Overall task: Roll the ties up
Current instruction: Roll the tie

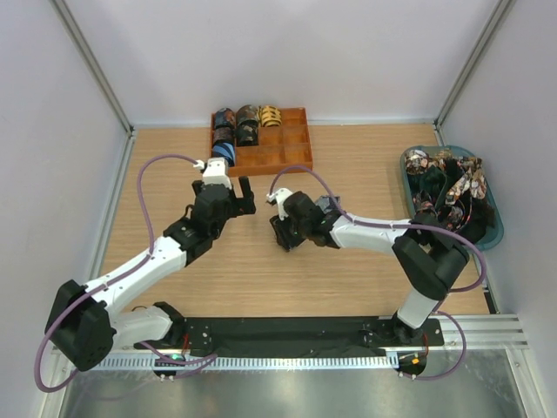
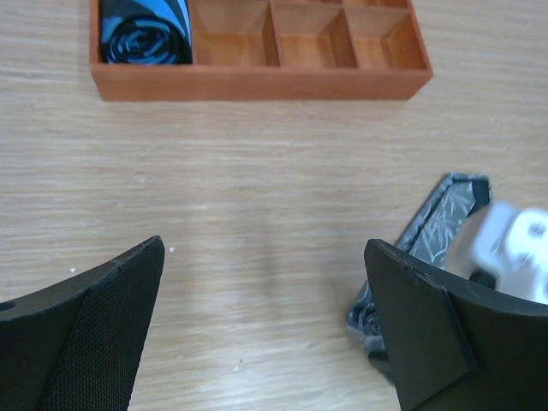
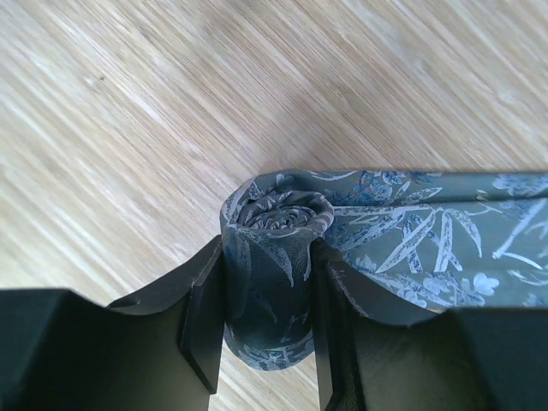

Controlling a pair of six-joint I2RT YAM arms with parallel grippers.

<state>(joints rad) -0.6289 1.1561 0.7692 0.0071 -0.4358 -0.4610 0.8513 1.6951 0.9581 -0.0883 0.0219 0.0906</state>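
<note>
Your right gripper [image 3: 267,312] pinched the half-rolled tie [image 3: 278,218]; your left gripper [image 2: 264,257] gaped, empty. You needed a firm, even squeeze, winding straight.

The half-rolled tie [image 3: 274,214] is grey-blue, printed with pale bamboo leaves and small blossoms. The right end effector [image 3: 267,300] is matte black, and so is the left end effector [image 2: 264,257], whose inner pads show a fine woven texture. The tabletop [image 2: 257,214] is light wood with a pale, streaky grain. The compartment tray [image 2: 257,86] is orange-brown. In it, one rolled tie [image 2: 144,34] is bright blue with black swirls, and another roll [image 1: 271,114] is gold with dark stripes. The bin [image 1: 498,218] is teal, and its loose ties [image 1: 448,174] mix brown, white and dark prints. The cables [image 1: 141,193] are purple.
</note>
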